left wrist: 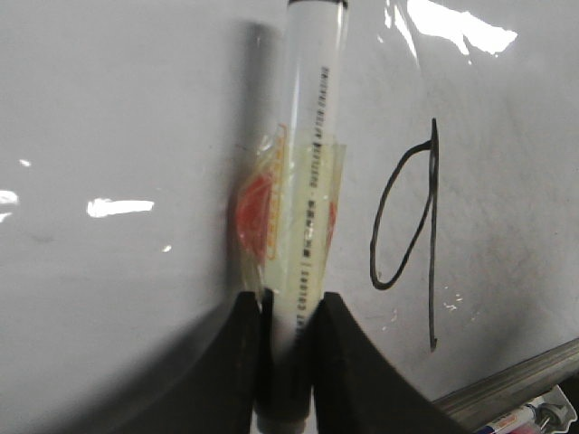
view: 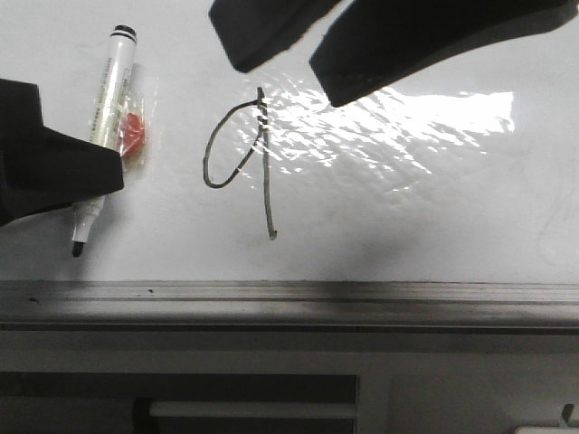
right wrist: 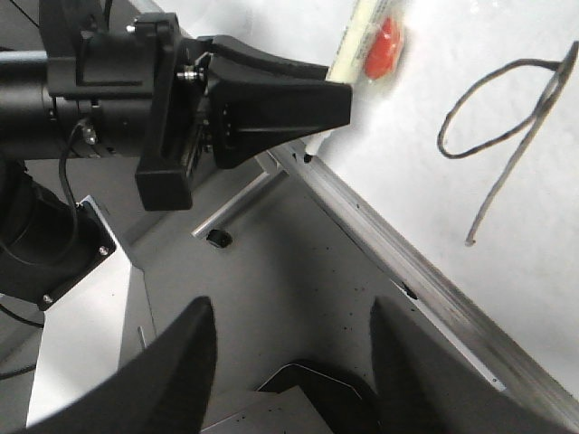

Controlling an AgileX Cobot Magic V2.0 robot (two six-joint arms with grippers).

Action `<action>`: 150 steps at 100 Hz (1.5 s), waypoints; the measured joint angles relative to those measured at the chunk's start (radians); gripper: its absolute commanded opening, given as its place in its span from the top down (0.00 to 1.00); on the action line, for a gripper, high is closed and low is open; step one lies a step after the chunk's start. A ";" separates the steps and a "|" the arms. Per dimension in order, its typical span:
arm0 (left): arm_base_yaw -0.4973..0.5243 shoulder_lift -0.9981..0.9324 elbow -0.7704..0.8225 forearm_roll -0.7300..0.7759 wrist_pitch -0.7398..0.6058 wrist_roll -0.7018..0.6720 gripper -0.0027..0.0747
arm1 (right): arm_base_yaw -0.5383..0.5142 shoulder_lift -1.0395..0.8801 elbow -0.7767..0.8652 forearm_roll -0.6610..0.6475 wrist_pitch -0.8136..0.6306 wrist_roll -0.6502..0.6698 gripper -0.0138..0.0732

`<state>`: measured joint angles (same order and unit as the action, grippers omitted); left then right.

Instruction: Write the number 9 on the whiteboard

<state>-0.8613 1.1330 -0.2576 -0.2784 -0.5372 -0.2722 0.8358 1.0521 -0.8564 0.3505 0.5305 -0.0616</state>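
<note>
The number 9 point(view: 240, 163) is already sitting drawn on the whiteboard point(view: 434, 226), a thin black loop with a long tail running toward the board's grey frame edge point(view: 289, 294), just beside the shiny wrinkled patch.

The left gripper point(left wrist: 288, 362) is clenching the marker point(view: 104, 127) low on its barrel, both dark fingers point(left wrist: 246, 362) pressing against it, with a red-and-clear tape wrap point(view: 131, 134) just above the grip. In the front view the marker's long axis is running roughly parallel to the tail of the 9, cap end away from the robot and the black tip point(view: 78, 247) pointing toward the frame edge. The 9 is lying to the right of this gripper, near but apart, so the left arm is the one nearer the writing tool.

The right gripper point(right wrist: 294, 362) is hanging spread wide and holding nothing, looking down past the frame edge, with the 9 off to its far side.

Judging by the closed loop and full tail, the writing looks finished; whether the marker tip is touching the board is unclear.
</note>
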 measured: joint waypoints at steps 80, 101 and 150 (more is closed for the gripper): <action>0.000 0.000 0.000 0.002 0.033 0.000 0.97 | 0.000 0.000 0.000 0.004 0.004 0.000 0.46; 0.000 0.000 0.000 -0.001 0.056 0.000 0.61 | 0.000 0.000 0.000 0.011 0.012 0.000 0.46; -0.001 -0.008 0.000 0.009 0.052 0.000 0.52 | 0.000 0.000 0.000 0.015 0.014 0.000 0.49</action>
<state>-0.8621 1.1245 -0.2576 -0.2697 -0.4849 -0.2722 0.8358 1.0521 -0.8564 0.3657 0.5446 -0.0616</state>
